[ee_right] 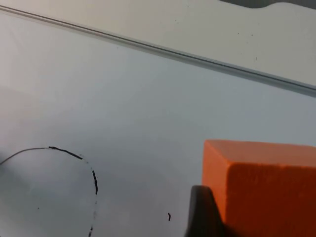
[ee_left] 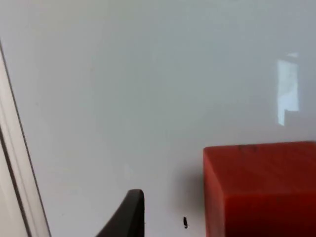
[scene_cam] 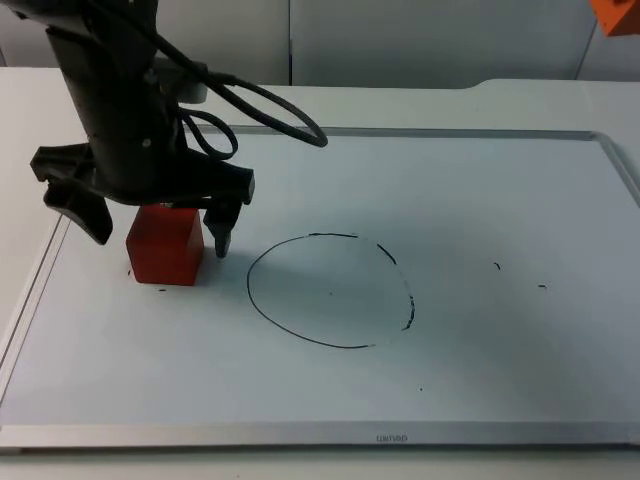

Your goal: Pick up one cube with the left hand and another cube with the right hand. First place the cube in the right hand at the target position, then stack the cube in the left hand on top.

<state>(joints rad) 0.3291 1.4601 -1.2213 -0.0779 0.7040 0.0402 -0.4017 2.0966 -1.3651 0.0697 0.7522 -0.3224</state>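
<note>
Left gripper (scene_cam: 160,230): I see it at the left of the top view, low over the board, its fingers spread wide with one on each side of the red cube. The fingertips (scene_cam: 222,243) hang clear of the cube's sides, so it grips nothing.
Red cube (scene_cam: 165,245): it sits on the board at the left, just outside the circle's left edge. In the left wrist view the red cube (ee_left: 261,190) stands beside one black fingertip (ee_left: 129,215), with bare board between them.
Board (scene_cam: 480,380): a white sheet with a thin metal frame, lying flat on the table and taking up most of the top view.
Circle (scene_cam: 330,290): a black pen ring drawn near the middle of the board. I see part of its arc in the right wrist view too (ee_right: 74,154).
Orange cube (scene_cam: 615,14): its corner pokes in at the upper right of the top view, up off the board.
Right gripper (ee_right: 232,217): in its wrist view a fingertip (ee_right: 202,215) presses against the orange cube's (ee_right: 266,190) side; the cube is held above the board.
</note>
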